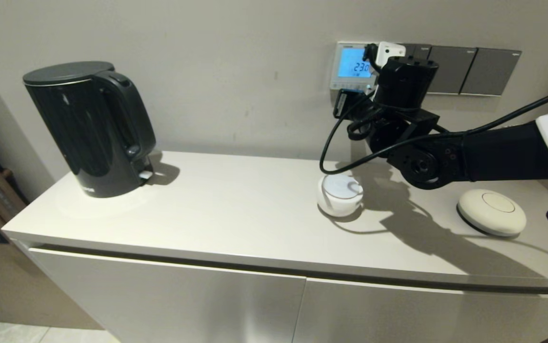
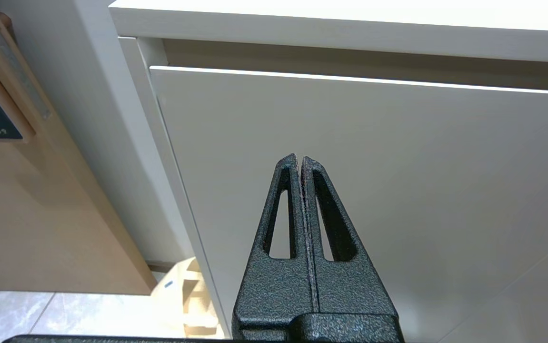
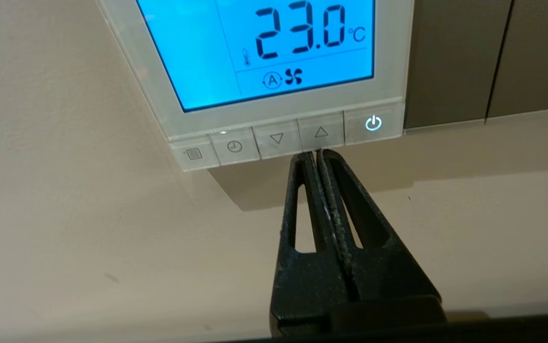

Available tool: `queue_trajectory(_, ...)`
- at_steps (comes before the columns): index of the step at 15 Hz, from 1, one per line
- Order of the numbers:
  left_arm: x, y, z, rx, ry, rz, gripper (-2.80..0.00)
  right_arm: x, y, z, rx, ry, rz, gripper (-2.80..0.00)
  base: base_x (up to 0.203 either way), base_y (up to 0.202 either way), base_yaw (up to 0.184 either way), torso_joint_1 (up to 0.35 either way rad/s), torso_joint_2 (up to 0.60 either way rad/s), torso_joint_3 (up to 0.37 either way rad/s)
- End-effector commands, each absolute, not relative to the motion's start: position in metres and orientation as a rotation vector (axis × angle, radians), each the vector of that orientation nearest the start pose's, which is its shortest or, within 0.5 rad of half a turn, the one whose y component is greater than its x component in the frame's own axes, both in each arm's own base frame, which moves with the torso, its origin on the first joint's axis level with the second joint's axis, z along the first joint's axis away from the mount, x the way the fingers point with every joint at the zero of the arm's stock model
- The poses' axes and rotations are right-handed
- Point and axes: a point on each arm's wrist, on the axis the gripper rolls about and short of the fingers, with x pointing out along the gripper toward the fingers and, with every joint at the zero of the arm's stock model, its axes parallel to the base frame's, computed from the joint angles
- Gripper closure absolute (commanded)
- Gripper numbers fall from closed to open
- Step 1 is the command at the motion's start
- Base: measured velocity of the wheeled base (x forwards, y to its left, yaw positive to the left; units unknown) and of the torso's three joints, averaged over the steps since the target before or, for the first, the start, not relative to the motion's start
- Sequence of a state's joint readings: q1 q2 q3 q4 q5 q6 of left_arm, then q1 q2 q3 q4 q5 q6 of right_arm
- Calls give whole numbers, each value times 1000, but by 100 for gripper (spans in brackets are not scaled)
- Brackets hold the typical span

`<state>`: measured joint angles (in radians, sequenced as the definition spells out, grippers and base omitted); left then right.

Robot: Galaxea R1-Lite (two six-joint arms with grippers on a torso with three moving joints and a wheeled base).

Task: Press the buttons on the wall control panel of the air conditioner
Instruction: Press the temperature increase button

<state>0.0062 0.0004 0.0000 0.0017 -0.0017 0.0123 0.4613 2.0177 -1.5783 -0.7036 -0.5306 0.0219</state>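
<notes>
black kettle [image 1: 94, 126], white cup [image 1: 340, 194]

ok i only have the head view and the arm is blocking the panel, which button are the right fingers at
Observer: The right gripper has its shut tips at the lower edge of the up-arrow button, on its side nearest the down-arrow button.
Operator: is the screen on
Observer: Yes, the control panel glows blue and reads 23.0 C, with an A and a fan symbol under the digits.
Operator: and the left arm
Observer: The left gripper is parked low, fingers shut, facing the cabinet door.
</notes>
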Motion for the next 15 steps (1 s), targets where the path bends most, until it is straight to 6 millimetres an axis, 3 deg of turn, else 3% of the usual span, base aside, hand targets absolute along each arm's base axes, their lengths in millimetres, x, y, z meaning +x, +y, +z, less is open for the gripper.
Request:
queue_trajectory(1, -23, 0, 75, 12, 2, 5, 0, 377, 174, 292, 149, -236, -71, 0, 0, 0, 0, 0, 0, 0)
queue_trajectory(15, -23, 0, 75, 12, 2, 5, 0, 364, 180, 285, 128, -207, -45, 0, 0, 0, 0, 0, 0, 0)
